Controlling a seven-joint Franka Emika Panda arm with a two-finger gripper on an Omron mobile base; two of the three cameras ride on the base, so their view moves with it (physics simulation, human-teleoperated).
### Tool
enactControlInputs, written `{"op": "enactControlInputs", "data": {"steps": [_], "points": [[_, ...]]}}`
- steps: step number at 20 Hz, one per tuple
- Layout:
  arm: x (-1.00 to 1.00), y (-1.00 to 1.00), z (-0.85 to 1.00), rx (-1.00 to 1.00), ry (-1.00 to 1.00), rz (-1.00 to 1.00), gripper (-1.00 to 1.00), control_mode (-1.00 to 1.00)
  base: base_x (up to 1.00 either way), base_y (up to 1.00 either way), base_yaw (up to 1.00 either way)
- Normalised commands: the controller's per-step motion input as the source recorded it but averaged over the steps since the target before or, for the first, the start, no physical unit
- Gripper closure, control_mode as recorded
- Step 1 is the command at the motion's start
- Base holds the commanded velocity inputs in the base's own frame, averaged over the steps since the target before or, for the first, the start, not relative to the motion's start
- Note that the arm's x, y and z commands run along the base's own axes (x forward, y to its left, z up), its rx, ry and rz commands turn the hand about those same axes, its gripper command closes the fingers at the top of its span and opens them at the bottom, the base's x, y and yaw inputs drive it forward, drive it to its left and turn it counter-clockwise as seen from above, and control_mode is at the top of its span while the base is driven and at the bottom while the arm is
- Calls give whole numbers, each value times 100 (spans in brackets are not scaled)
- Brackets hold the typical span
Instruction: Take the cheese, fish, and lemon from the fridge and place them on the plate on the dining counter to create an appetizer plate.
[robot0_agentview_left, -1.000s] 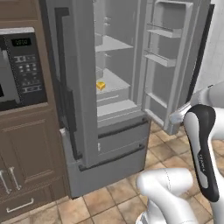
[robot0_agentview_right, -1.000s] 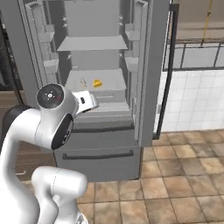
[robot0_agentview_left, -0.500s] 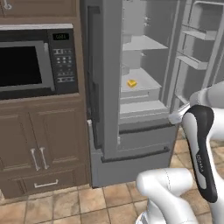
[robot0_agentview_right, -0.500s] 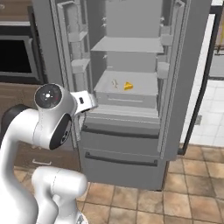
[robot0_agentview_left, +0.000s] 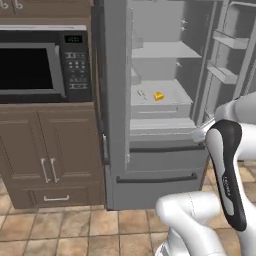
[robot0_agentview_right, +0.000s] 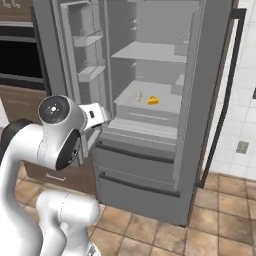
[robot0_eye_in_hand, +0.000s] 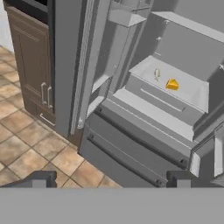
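1. Gripper (robot0_eye_in_hand: 109, 179): its two dark finger tips stand wide apart at the bottom of the hand view, with nothing between them. It hangs in front of the lower part of the fridge, well short of the shelves.
2. Fridge (robot0_agentview_left: 165, 165) (robot0_agentview_right: 145, 165) (robot0_eye_in_hand: 131, 144): tall grey appliance with both upper doors swung open, showing pale grey shelves, door bins on either side, and closed drawer fronts with dark handles below.
3. Cheese (robot0_agentview_left: 158, 96) (robot0_agentview_right: 153, 100) (robot0_eye_in_hand: 172, 84): small yellow-orange wedge lying on the lower inner shelf, toward its middle, just above the pale drawer.
4. Fish (robot0_agentview_left: 142, 94) (robot0_agentview_right: 139, 96) (robot0_eye_in_hand: 156, 73): a small, thin, pale sliver on the same shelf, just beside the cheese and apart from it; too small to make out in detail.
5. Microwave (robot0_agentview_left: 45, 67): black, set into the wood cabinets beside the fridge, in the left base view.
6. Cabinet doors (robot0_agentview_left: 47, 152) (robot0_eye_in_hand: 35, 74): dark brown, with metal handles, below the microwave.
7. Floor (robot0_agentview_left: 60, 230) (robot0_agentview_right: 220, 210) (robot0_eye_in_hand: 30, 144): tan tiles in front of the fridge.
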Motion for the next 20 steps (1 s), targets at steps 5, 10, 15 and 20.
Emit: {"op": "enactControlInputs", "data": {"steps": [5,10,15,20], "points": [[0,0,0,0,0,0,-100,100,0,-57,9],[0,0,0,0,0,0,-100,100,36,7,2],[0,0,0,0,0,0,-100,100,50,0,0],[0,0,0,0,0,0,-100,100,58,-1,0]]}}
